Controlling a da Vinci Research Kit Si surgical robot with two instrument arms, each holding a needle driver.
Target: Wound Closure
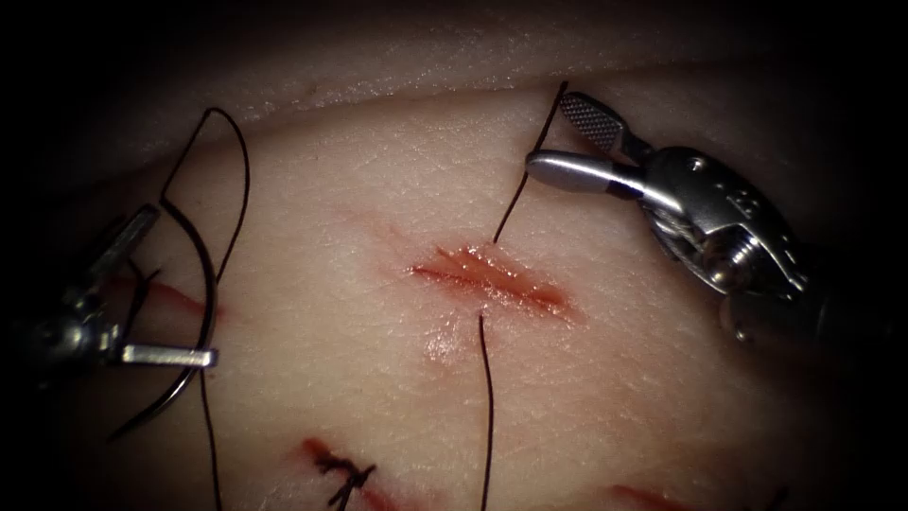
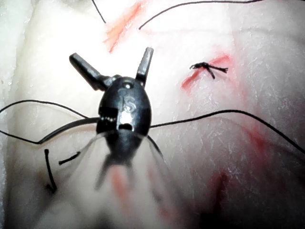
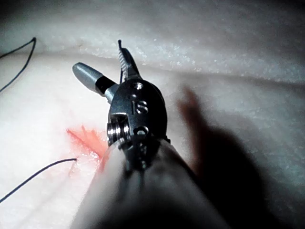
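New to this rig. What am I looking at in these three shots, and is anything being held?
It is a surgical practice robot with two thin arms stitching a cut in pork-belly tissue. One shot looks down from an endoscope; the other two ride on each arm's wrist. The left claw stands open around the curved needle, which lies left of the cut, out of the tissue; whether it touches is unclear. The right claw is open around a black thread that runs through the cut. A finished stitch sits below.

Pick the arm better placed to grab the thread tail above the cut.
Right, probably: the right tool, jaws open and empty, brackets the thread. The left tool, open, empty, sits far left by the needle, apparently outside the tissue.
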